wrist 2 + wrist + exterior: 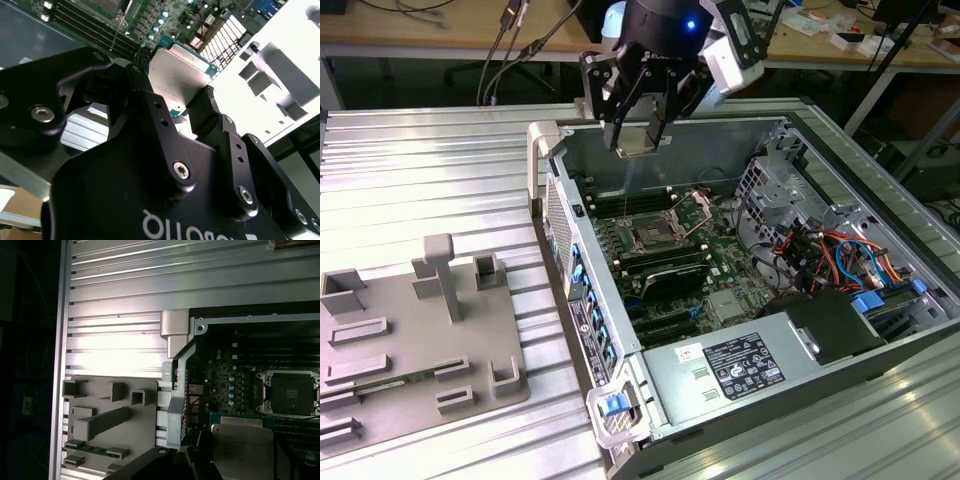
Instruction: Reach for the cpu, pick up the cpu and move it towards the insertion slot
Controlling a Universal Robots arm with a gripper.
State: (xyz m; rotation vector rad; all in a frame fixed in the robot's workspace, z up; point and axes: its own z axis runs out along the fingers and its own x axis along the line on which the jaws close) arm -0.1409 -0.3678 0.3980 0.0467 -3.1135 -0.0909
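Hand [192, 107] around cpu [175, 75]

Black label [744, 366] with white print and symbols on the grey power supply cover [692, 392]: too small to read. White sticker [688, 352] beside it: unreadable. White lettering [170, 227] on the pincer [175, 87] body: upside down, cut off, not legible

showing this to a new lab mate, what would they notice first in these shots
First the black gripper, hanging above the far wall of the open computer case with the silvery cpu pinched between its fingers; both wrist views show the chip held there too. Next the insertion slot below it, a dark square socket on the green board, with nothing in it. On the exterior view's left lies a grey holder tray.
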